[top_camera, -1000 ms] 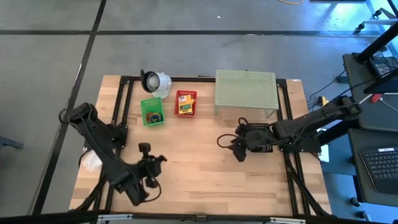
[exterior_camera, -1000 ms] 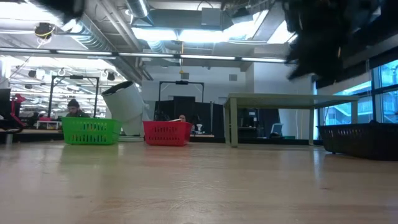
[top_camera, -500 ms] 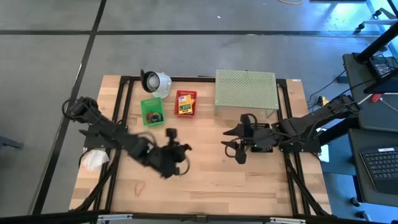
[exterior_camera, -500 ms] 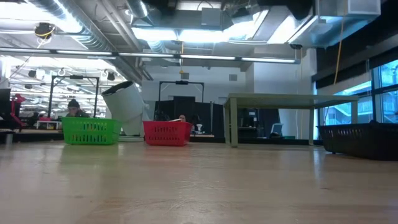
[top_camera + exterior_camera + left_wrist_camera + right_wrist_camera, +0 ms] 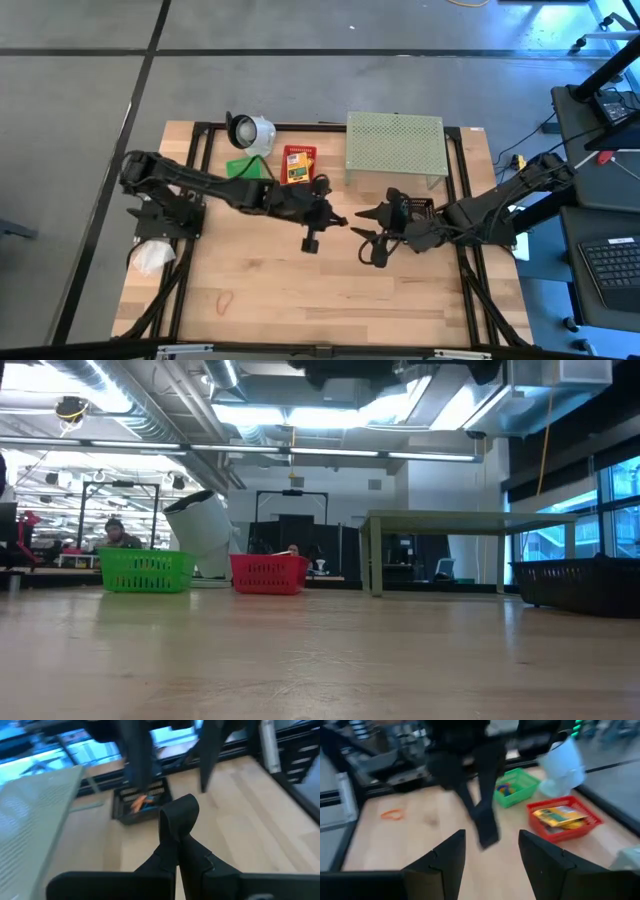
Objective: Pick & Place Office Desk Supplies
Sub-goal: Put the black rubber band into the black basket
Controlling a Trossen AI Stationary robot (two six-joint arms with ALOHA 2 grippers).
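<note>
My left tool (image 5: 311,243) is squeezed shut on nothing, out over the middle of the worktop (image 5: 300,290). My right tool (image 5: 368,250) is spread open and empty — just beside it. The crayon box (image 5: 295,169) sits in the red basket (image 5: 298,166) behind my left tool. One orange rubber band (image 5: 224,300) lies alone, far toward the left arm's side, so the left arm looks nearer.

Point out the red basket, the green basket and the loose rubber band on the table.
red basket (image 5: 298,167), high view, its rim.
green basket (image 5: 146,571), low view, front wall.
rubber band (image 5: 224,299), high view, its loop.
</note>
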